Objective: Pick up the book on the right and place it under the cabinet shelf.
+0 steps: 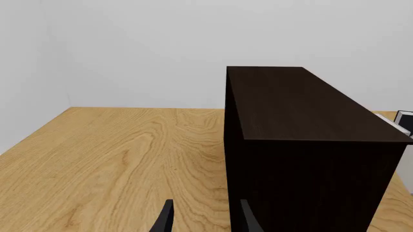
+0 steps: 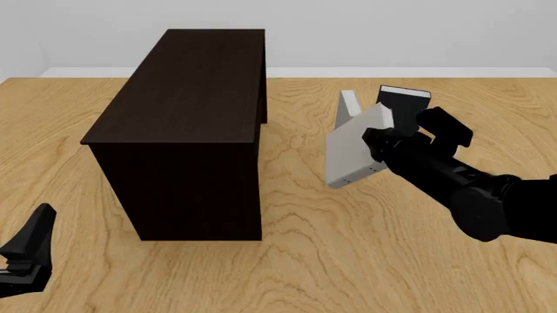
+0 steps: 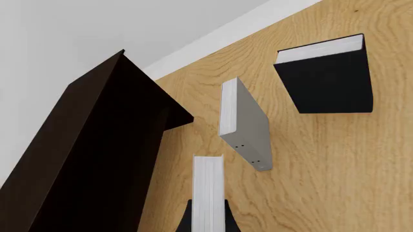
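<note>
My right gripper [image 2: 376, 149] is shut on the light-grey book [image 2: 351, 155], which hangs tilted above the table just right of the cabinet shelf [image 2: 187, 98]. In the right wrist view the book's white page edges [image 3: 208, 186] rise between the fingers of the right gripper [image 3: 208, 215], with the dark cabinet shelf [image 3: 84, 159] alongside. My left gripper [image 2: 26, 251] waits low at the near left, apart from the cabinet. In the left wrist view the left gripper [image 1: 205, 222] is open and holds nothing, facing the cabinet shelf [image 1: 303, 145].
A second grey book [image 3: 248, 130] with dots on its spine stands on the table beyond the held one, seen also in the front view [image 2: 349, 104]. A black book [image 3: 329, 79] stands further right [image 2: 405, 98]. Bare wooden table [image 2: 348, 248] lies in front.
</note>
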